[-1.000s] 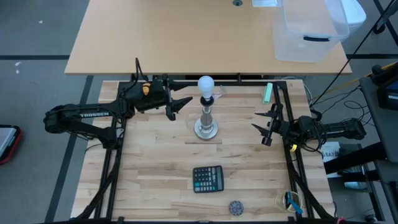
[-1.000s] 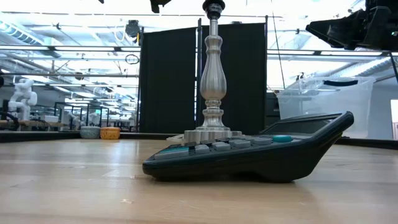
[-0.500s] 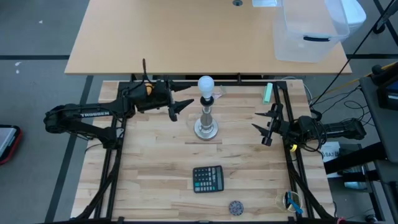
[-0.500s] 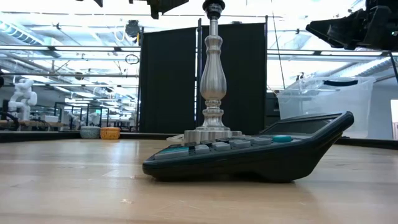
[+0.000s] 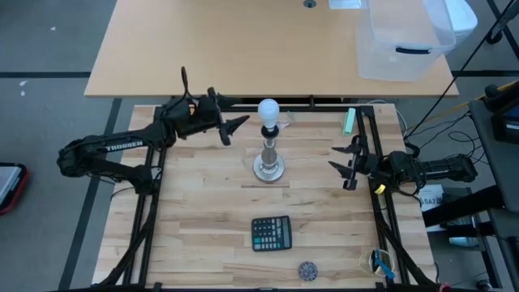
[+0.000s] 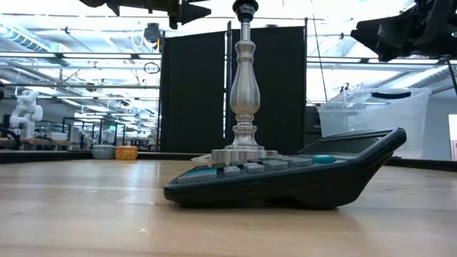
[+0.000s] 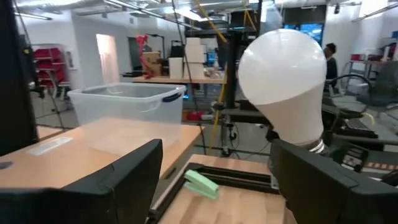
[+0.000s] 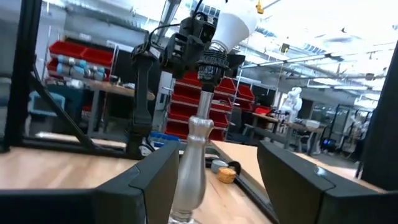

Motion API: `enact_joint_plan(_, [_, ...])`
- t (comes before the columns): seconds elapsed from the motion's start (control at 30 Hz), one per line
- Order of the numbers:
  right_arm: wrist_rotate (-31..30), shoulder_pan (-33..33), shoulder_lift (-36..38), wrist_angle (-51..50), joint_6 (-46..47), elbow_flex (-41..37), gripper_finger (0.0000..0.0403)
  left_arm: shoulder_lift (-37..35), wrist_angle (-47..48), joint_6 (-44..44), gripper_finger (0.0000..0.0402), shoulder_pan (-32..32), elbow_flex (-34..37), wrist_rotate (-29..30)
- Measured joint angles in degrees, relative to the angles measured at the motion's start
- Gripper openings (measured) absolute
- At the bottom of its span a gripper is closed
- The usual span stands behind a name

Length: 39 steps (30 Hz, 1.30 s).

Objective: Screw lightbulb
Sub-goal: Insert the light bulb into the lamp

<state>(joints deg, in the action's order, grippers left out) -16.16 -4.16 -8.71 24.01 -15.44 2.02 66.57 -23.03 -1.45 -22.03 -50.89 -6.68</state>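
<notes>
Lightbulb (image 5: 268, 111) sits upright in the dark socket atop the silver stand (image 5: 268, 159), upper centre of the high view on the wooden desk (image 5: 203, 219). Left claw (image 5: 231, 130) is raised just left of the bulb, fingers apart and clear of the glass, pointing at it; in its wrist view the bulb (image 7: 283, 87) shows large between the fingers. Right claw (image 5: 344, 166) waits at centre right, well apart from the stand, fingers apart and holding nothing; calculator (image 5: 271, 233) lies lower centre.
</notes>
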Motion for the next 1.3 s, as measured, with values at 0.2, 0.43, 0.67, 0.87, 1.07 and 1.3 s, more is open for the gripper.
enact_joint_plan(0.2, [0.0, 0.0, 0.0, 4.7, 9.2, 0.0, 0.0212, -0.1, -1.0, -0.3, 0.0302, -0.8, 0.0, -7.9])
enact_joint_plan(0.43, [0.0, 0.0, 0.0, 5.0, 9.9, 0.0, 0.0212, -0.1, 0.0, -5.8, 0.0302, 1.4, 0.0, -14.1])
enact_joint_plan(0.67, [-0.3, 0.0, 0.0, 6.5, 10.9, 0.0, 0.0212, -0.1, 1.1, -10.8, 0.0302, 3.5, 0.0, -10.0])
enact_joint_plan(0.87, [-0.3, 0.0, 0.0, 7.9, 9.3, 0.0, 0.0212, -0.1, 0.6, -14.4, 0.0302, 3.7, 0.0, -2.7])
enact_joint_plan(1.07, [-3.4, 0.0, 0.0, 7.6, 8.6, 0.7, 0.0212, -0.1, 0.3, -9.7, 0.0302, 3.1, 0.0, -2.3])
enact_joint_plan(1.3, [-3.6, 0.0, -0.1, 7.5, 7.1, 2.9, 0.0212, -0.1, 0.0, -3.4, 0.0302, 1.2, -0.6, -5.7])
